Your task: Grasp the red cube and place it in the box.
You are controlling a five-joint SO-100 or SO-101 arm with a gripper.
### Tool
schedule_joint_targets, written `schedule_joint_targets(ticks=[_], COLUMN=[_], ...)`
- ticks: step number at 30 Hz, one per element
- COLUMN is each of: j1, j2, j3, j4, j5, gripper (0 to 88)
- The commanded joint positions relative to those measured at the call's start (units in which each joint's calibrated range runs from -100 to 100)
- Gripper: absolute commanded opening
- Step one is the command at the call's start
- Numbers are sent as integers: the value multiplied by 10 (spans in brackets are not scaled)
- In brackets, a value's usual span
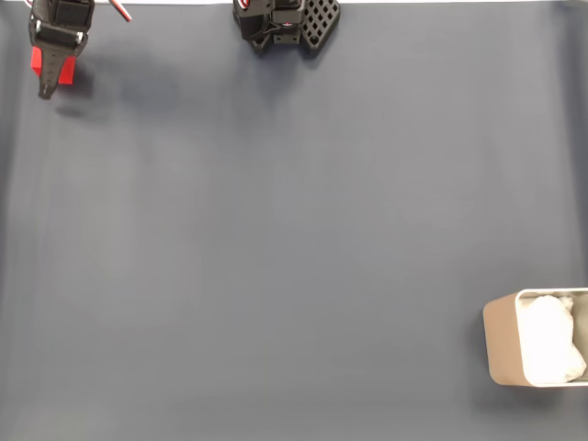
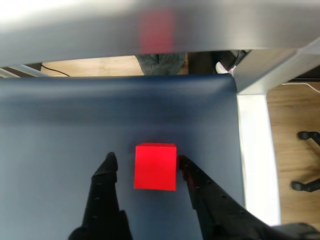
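Wrist view, nearest you: gripper (image 2: 146, 162) jaws spread apart, red cube (image 2: 155, 166) sitting between fingertips on dark blue mat (image 2: 60, 130). Right finger (image 2: 192, 175) touching or just beside cube's right face; left finger clear of it, gap visible. Beyond cube: mat's far edge, then wooden floor (image 2: 90, 65). Fixed view: your gripper (image 1: 50, 78) at top left corner with cube (image 1: 62, 72) there; box (image 1: 503, 344) at lower right edge, well apart, white lining inside.
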Motion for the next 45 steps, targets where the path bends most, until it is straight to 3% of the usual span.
schedule_joint_targets(ticks=[1, 19, 32, 45], j1=[4, 3, -4, -65], j2=[-1, 0, 0, -34], j3=[-2, -10, -51, -126], j4=[-9, -6, 43, 115], j5=[6, 12, 9, 9], gripper=[208, 55, 40, 33])
